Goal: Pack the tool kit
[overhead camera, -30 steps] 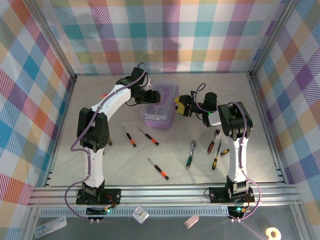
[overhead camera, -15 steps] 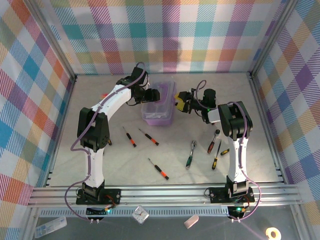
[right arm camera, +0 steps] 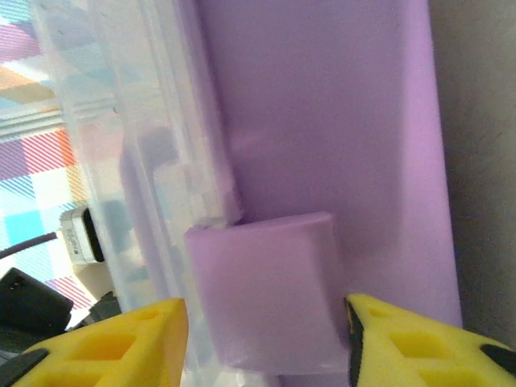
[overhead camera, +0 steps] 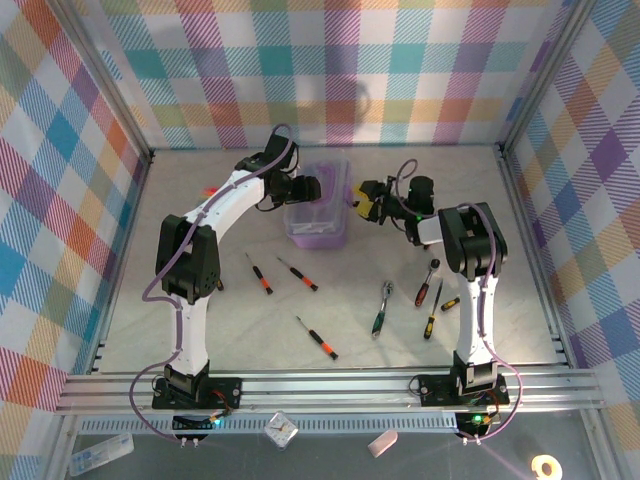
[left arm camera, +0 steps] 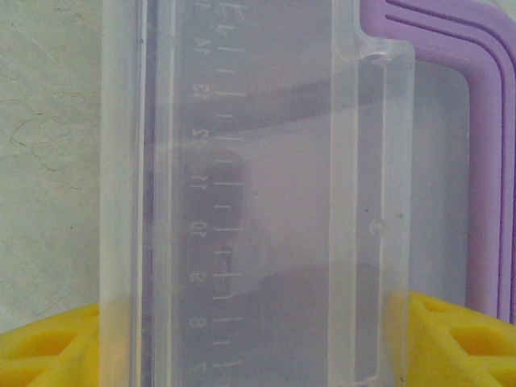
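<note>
Shifted toward the back wall in the last second, the purple box now sits squarer between both arms, and the right claw has followed it. Packing's barely begun, I'd say: screwdrivers and ratchet wrenches lie loose on the desk, well apart from the box. Right claw is narrowed onto the purple latch tab, pads on either side of it. Left claw is spread wide astride the clear lid; whether it's pinching, can't tell.
</note>
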Motion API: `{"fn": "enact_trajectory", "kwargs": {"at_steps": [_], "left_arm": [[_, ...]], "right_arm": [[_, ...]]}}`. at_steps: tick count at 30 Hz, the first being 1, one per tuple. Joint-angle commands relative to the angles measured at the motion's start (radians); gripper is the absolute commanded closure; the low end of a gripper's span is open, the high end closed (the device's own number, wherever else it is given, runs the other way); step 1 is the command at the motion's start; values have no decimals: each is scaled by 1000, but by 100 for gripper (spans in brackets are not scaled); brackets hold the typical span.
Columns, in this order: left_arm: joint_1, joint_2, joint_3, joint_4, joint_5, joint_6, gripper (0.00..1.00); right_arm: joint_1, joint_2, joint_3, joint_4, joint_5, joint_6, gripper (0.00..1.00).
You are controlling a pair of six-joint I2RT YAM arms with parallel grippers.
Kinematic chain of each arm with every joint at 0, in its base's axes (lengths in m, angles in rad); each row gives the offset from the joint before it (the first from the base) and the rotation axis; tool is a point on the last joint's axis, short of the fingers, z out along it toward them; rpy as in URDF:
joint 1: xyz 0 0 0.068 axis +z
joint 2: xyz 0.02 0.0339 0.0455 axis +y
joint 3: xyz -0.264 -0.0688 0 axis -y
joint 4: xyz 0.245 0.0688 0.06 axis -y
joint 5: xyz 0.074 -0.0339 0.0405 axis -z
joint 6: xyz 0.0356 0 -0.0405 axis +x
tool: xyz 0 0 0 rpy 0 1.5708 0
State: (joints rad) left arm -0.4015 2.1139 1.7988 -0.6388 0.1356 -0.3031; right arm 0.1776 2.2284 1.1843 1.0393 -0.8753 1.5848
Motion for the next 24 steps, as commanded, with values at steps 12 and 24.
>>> {"fn": "enact_trajectory", "kwargs": {"at_steps": [12,24], "left_arm": [[-39,174,-74,-449,-214,93,100],[-150,141,229,-442,18,-37,100]], "right_arm": [[-95,-301,-100,200,-48,-100,50],[-80,-580,-214,-741,83,-767,45]]}}
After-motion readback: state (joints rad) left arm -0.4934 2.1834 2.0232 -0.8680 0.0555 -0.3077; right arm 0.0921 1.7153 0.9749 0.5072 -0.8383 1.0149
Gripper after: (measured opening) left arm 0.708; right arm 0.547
